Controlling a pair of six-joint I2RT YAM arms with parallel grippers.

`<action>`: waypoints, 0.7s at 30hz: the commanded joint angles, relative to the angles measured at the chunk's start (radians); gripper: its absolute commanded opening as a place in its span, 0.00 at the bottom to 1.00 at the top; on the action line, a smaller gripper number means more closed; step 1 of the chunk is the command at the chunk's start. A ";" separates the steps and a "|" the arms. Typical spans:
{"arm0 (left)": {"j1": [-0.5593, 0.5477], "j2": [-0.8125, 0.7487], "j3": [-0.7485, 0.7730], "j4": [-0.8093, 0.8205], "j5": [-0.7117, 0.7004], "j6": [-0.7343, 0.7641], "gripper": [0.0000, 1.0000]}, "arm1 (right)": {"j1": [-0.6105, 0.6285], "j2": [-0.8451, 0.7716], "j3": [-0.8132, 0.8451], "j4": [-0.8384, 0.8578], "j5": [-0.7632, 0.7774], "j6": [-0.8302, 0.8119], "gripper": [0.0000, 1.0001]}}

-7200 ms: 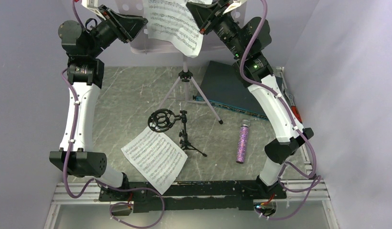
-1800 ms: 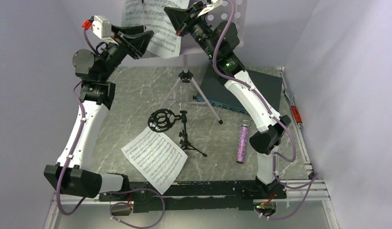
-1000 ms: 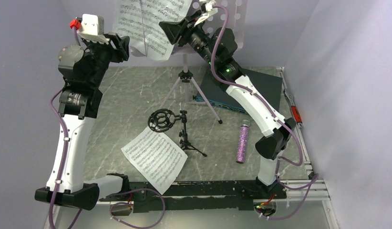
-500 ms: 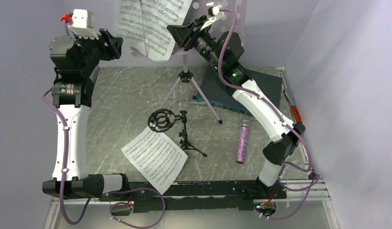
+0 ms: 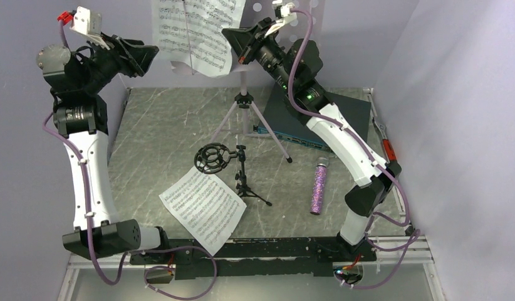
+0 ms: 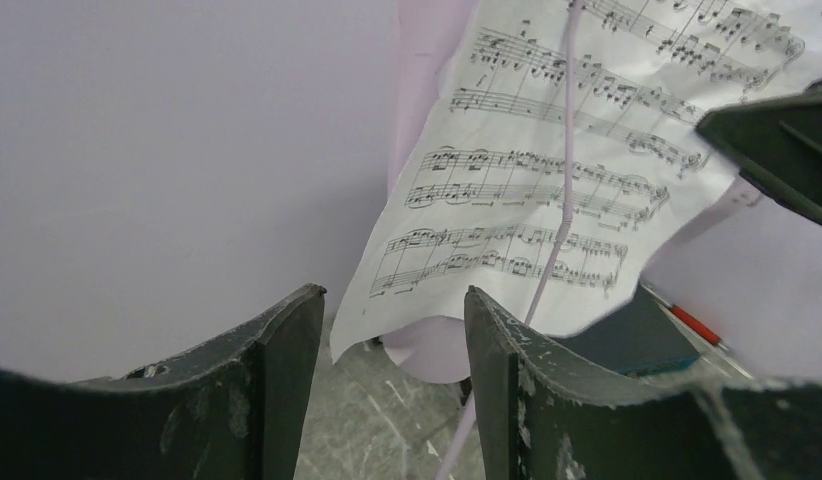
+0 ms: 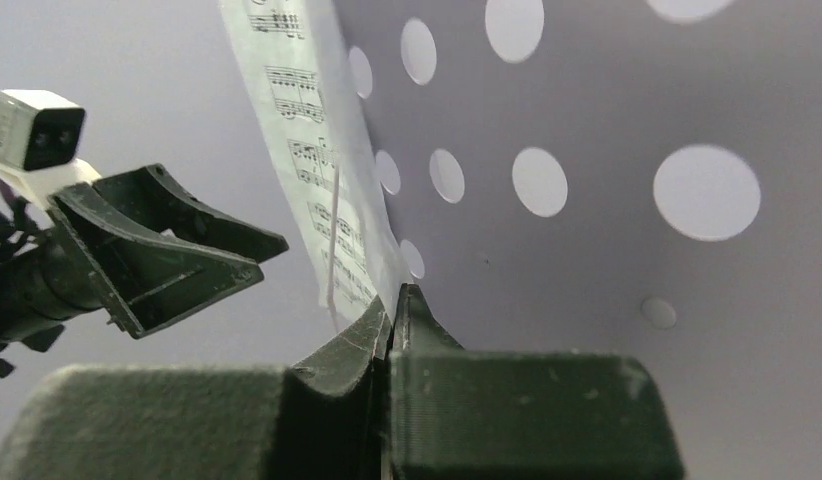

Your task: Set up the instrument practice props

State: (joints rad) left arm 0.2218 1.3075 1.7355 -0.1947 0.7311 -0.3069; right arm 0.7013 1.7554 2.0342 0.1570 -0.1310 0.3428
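The pale lilac perforated music stand (image 5: 244, 100) stands on its tripod at the back. One white sheet-music page (image 5: 195, 31) hangs against its desk. My right gripper (image 5: 233, 39) is shut on that page's right edge; in the right wrist view (image 7: 392, 300) the page (image 7: 317, 130) runs between the closed jaws, in front of the desk (image 7: 587, 150). My left gripper (image 5: 148, 56) is open and empty, left of the page and apart from it; the left wrist view (image 6: 392, 300) faces the page (image 6: 547, 170). The second page (image 5: 203, 208), the black ring-mount tripod (image 5: 233, 164) and the glittery purple microphone (image 5: 319, 187) are on the table.
A flat dark grey-teal box (image 5: 292, 116) lies at the back right, behind the stand's legs. Lilac walls close in the back and both sides. A small red item (image 5: 389, 149) lies by the right table edge.
My left gripper has drawn back to the left, away from the page, with its jaws open. My right gripper stays shut on the page, which has shifted left across the stand since the earliest frame.
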 commanded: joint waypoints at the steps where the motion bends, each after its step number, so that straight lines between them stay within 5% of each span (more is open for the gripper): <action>1: 0.033 0.050 0.039 0.156 0.218 -0.109 0.58 | -0.002 0.007 0.084 0.006 0.013 -0.033 0.00; 13: 0.045 0.111 0.009 0.313 0.292 -0.204 0.50 | -0.002 0.076 0.214 -0.054 -0.025 -0.043 0.00; 21: 0.045 0.115 0.002 0.278 0.274 -0.166 0.30 | -0.002 0.089 0.229 -0.049 -0.038 -0.034 0.00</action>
State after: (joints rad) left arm 0.2623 1.4319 1.7374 0.0559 0.9882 -0.4862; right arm 0.7010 1.8408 2.2070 0.1001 -0.1440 0.3138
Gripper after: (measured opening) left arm 0.365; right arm 0.010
